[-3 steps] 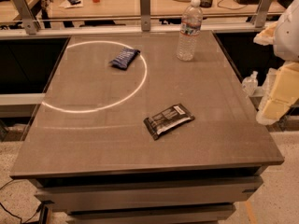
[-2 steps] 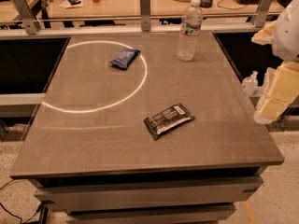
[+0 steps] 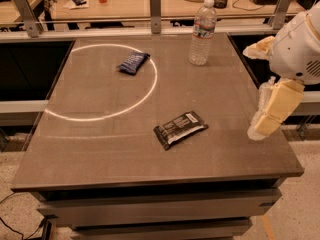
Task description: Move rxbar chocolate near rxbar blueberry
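The rxbar chocolate (image 3: pixel 180 128), a flat black wrapper with white marks, lies on the grey table (image 3: pixel 100 149) right of centre, towards the front. The rxbar blueberry (image 3: pixel 133 62), a small dark blue wrapper, lies at the back left, inside a bright ring of light. My gripper (image 3: pixel 265 121), with pale yellow padding, hangs from the white arm (image 3: pixel 295 49) over the table's right edge. It is well to the right of the chocolate bar, holds nothing and touches neither bar.
A clear plastic water bottle (image 3: pixel 202 32) stands upright at the back right of the table. A rail with metal posts (image 3: pixel 155 4) runs behind the table, with a cluttered desk beyond it. The table's front edge drops off to the floor.
The arm and gripper have moved left, in over the table's right edge and closer to the chocolate bar. The bars and the bottle have not moved.
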Controlling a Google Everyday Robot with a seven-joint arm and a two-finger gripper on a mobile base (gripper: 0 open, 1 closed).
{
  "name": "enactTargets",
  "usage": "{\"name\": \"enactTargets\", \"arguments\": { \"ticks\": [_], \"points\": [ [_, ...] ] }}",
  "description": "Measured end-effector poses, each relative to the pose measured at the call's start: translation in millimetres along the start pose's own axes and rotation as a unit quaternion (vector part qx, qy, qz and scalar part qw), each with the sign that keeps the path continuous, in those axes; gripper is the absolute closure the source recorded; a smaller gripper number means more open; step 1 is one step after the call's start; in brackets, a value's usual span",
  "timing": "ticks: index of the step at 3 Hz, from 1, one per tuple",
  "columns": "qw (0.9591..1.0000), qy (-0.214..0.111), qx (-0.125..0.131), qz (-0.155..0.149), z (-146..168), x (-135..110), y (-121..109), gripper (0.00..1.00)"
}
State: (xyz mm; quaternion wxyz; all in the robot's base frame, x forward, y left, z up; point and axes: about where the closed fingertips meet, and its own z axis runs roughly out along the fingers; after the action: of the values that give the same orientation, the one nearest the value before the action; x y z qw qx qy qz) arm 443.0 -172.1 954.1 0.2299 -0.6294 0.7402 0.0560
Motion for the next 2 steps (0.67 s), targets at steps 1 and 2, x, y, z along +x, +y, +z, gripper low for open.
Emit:
{"name": "enactTargets", "arguments": {
  "ticks": [1,2],
  "points": [
    [0.997,-0.061,-0.025,-0.041,23,-13,1,0.0],
    [0.9886,-0.112,-0.049,-0.088,41,-20,-6,0.0]
  ]
}}
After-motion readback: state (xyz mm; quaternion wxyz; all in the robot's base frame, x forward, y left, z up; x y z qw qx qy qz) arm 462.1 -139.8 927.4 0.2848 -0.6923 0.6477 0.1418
